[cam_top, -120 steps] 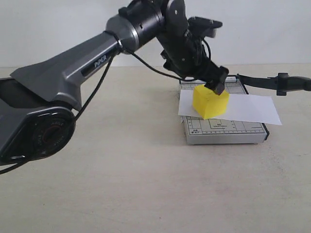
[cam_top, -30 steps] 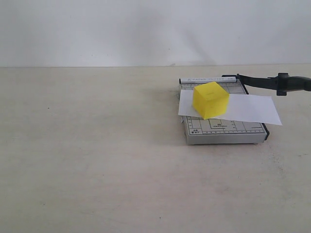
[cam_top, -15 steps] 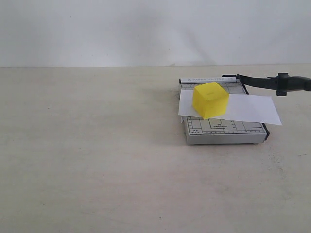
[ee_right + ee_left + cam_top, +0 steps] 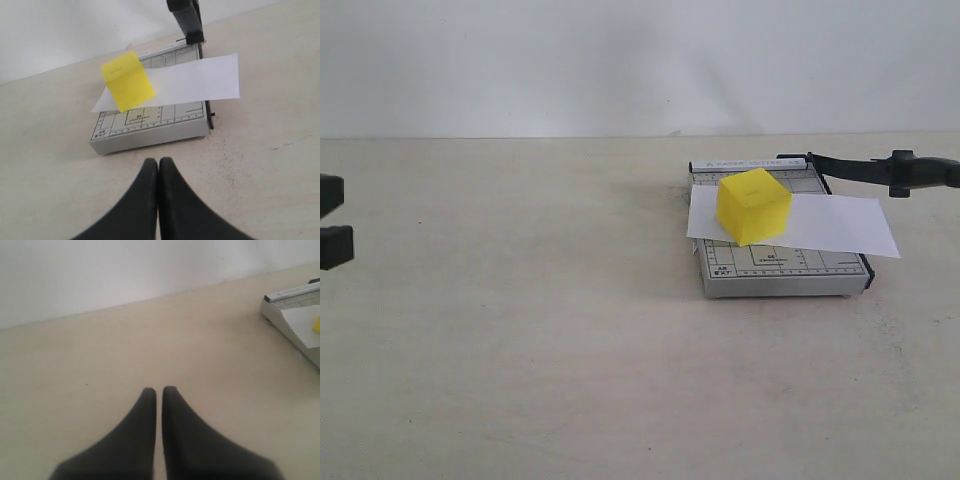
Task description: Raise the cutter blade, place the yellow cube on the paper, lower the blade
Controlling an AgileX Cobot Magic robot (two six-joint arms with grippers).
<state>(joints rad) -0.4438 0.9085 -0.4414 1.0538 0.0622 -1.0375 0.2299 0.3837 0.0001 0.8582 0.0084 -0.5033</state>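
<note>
The yellow cube (image 4: pixel 753 206) rests on the paper (image 4: pixel 840 225); trimmer base (image 4: pixel 785 272) print unreadable.

Bright, even light, soft faint shadows, no glare; wrist views slightly blurred, perhaps

Legible text: none that you can read with confidence.

Printing noted in the exterior view:
- The grey trimmer base (image 4: pixel 785 283) carries a ruled grid (image 4: pixel 800 262).
- You get one line of small dark lettering along its far strip (image 4: pixel 750 164). The characters are too small to make out.
- Two short stacked marks (image 4: pixel 721 271) sit at the near left corner of the grid, unreadable.
- A small centred label (image 4: pixel 772 258), with a finer line under it, lies just in front of the paper (image 4: pixel 840 225). The paper covers the middle band of the grid.

Right wrist view: you see the same centred label (image 4: pixel 136 119), blurred. The scale marks on the grid show no digits you can resolve.
</note>
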